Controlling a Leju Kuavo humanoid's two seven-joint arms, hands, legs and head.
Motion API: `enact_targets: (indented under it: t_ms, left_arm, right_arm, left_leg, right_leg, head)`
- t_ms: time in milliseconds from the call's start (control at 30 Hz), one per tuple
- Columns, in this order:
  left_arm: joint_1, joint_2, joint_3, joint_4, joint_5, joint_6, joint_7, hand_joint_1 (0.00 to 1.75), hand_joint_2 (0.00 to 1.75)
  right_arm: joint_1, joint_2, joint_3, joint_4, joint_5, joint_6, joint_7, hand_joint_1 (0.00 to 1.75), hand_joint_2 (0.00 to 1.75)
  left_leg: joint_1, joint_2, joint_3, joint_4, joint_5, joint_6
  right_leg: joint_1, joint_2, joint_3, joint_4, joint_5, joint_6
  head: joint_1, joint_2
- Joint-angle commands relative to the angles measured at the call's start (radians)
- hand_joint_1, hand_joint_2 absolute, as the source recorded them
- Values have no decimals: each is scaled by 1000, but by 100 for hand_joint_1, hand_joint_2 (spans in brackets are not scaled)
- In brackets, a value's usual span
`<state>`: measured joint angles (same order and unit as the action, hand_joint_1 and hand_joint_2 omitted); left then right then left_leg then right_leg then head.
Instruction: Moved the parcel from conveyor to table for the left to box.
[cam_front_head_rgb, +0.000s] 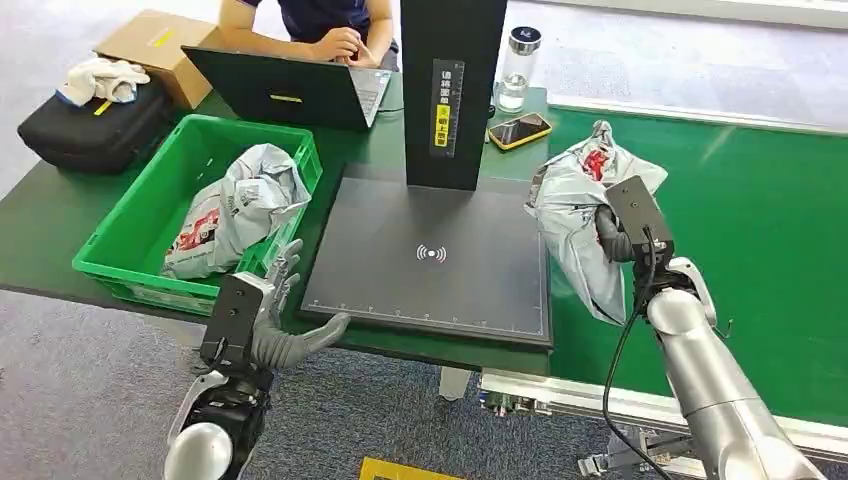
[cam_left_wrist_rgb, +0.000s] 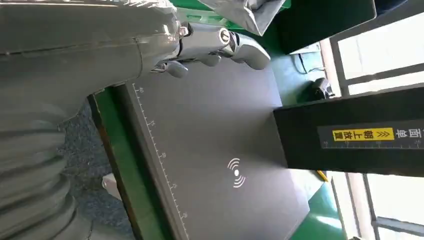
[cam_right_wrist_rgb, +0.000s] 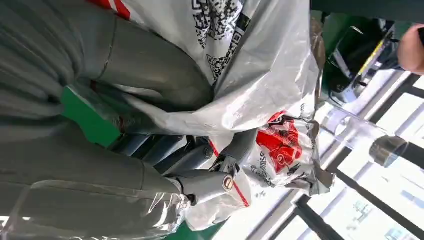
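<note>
Gripping the grey parcel (cam_front_head_rgb: 580, 215) above the conveyor (cam_front_head_rgb: 770, 240), right hand (cam_front_head_rgb: 615, 235) raised, left hand (cam_front_head_rgb: 275, 310) empty, fingers spread.

- A dark green table top (cam_front_head_rgb: 60, 215) is spanning the scene, with a brighter green belt surface (cam_front_head_rgb: 760, 230) lying along its right side.
- Grey speckled carpet floor (cam_front_head_rgb: 90, 400) is showing below the table edge.
- Daylight is glaring off the pale grey floor (cam_front_head_rgb: 680, 50) beyond the table.
- Bright windows with dark frames (cam_left_wrist_rgb: 395, 45) are letting in strong light.
</note>
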<state>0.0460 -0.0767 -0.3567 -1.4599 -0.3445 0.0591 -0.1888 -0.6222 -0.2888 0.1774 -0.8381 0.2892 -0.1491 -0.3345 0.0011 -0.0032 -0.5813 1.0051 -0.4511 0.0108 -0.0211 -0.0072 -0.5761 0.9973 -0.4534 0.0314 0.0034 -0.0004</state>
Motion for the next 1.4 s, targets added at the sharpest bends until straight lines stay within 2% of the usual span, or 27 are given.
enact_targets:
  t_ms: [33, 300, 467, 600, 833, 1067, 1300, 1400]
  left_arm:
    - [-41, 20, -18, 81, 12, 3, -4, 0, 175]
    - [-36, 11, -11, 82, 10, -3, -14, 0, 175]
    - [-46, 6, -26, 79, -3, -35, -5, 0, 175]
    - [-41, 9, -26, 79, -4, -42, -5, 0, 175]
    - [-53, 6, -29, 93, -9, -55, -7, 0, 175]
    - [-80, 26, -55, 123, -4, -61, -12, 0, 175]
    - [-86, 33, -76, 122, 4, -76, -15, 0, 175]
    - [-94, 32, -80, 128, 3, -91, -13, 0, 175]
  right_arm:
    - [12, 66, -91, -94, -81, -89, -79, 175, 175]
    - [116, 105, -131, -339, -182, -195, -165, 175, 175]
    - [243, 107, -171, -576, -209, -252, -180, 175, 175]
    - [277, 126, -162, -668, -248, -239, -201, 175, 175]
    - [321, 149, -69, -774, -255, -212, -217, 175, 175]
    - [259, 158, 61, -689, -210, -130, -167, 175, 175]
    - [178, 96, 169, -525, -134, -4, -60, 175, 175]
    - [147, 78, 173, -476, -131, 34, -33, 175, 175]
  left_leg:
    - [0, 2, 3, -2, 0, -1]
    - [1, 1, 2, -2, 0, -1]
    - [1, -1, 3, -2, 0, -1]
    - [0, 0, 2, -2, 0, -1]
    - [0, 1, 2, -2, 0, -1]
    - [1, 4, 4, -2, 0, -1]
    - [1, 4, 4, -2, 0, -1]
    - [1, 4, 5, -3, 0, -1]
  right_leg:
    - [1, 2, 2, -1, 0, -3]
    - [1, 2, 1, -1, 0, -2]
    - [1, -1, 3, -2, -1, -3]
    - [1, 0, 2, -1, -1, -2]
    - [1, 1, 1, -1, 0, -2]
    - [1, 5, 1, -1, 0, -3]
    - [1, 4, 2, -2, 0, -2]
    - [1, 4, 4, -3, 1, -3]
  head:
    - [0, 0]
    - [0, 0]
    - [0, 0]
    - [0, 0]
    - [0, 0]
    - [0, 0]
    - [0, 0]
    - [0, 0]
